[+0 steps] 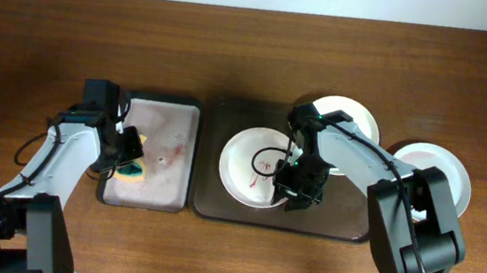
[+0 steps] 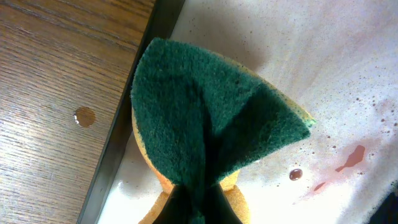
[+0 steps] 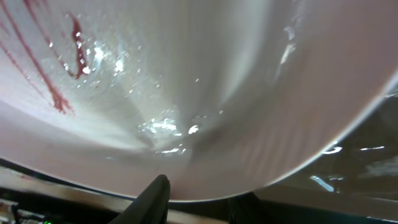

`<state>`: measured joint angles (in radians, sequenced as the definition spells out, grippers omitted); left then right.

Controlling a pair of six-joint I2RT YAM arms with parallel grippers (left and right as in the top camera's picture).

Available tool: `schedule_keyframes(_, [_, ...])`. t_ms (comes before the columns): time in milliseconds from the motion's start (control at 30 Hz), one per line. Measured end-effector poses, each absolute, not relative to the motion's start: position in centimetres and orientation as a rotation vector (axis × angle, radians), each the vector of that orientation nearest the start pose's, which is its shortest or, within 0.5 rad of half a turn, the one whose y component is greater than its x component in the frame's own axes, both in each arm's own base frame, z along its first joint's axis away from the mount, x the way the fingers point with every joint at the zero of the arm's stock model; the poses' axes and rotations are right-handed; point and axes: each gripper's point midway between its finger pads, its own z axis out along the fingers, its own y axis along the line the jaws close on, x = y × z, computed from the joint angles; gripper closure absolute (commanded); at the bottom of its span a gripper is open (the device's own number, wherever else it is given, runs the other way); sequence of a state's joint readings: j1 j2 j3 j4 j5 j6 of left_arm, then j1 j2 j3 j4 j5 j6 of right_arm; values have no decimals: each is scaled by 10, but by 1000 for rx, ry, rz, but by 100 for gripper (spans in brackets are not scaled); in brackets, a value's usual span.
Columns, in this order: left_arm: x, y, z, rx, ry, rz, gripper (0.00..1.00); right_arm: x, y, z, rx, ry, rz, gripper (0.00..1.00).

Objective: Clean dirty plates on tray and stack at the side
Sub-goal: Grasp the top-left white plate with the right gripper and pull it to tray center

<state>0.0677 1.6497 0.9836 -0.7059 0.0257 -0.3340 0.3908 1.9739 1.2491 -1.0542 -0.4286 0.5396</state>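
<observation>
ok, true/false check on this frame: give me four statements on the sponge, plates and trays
1. The left gripper pinches the green-and-yellow sponge. True.
2. That sponge is over the dark rectangular tray. False: it is over the light, stained tray on the left.
3. The round white plate at the right gripper carries red smears. True.
4. All three white plates sit on the dark tray. False: the rightmost plate rests on the wooden table.
</observation>
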Motion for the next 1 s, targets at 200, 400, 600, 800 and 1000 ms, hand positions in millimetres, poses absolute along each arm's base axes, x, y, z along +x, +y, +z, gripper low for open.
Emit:
schedule_keyframes(200, [319, 17, 32, -584, 2887, -77, 100, 311, 141, 23, 164, 3231, 278, 57])
schedule_keyframes(400, [319, 17, 32, -584, 2885, -77, 100, 335, 137, 23, -43, 3131, 251, 78])
schedule_keyframes(600, [319, 17, 32, -584, 2885, -77, 100, 324, 136, 8, -95, 3141, 250, 96])
schedule_keyframes(800, [322, 9, 33, -548, 2888, -146, 100, 319, 148, 8, -115, 3146, 334, 96])
schedule_keyframes(1000, [346, -28, 84, -287, 2750, -272, 100, 314, 175, 8, -49, 3138, 392, 96])
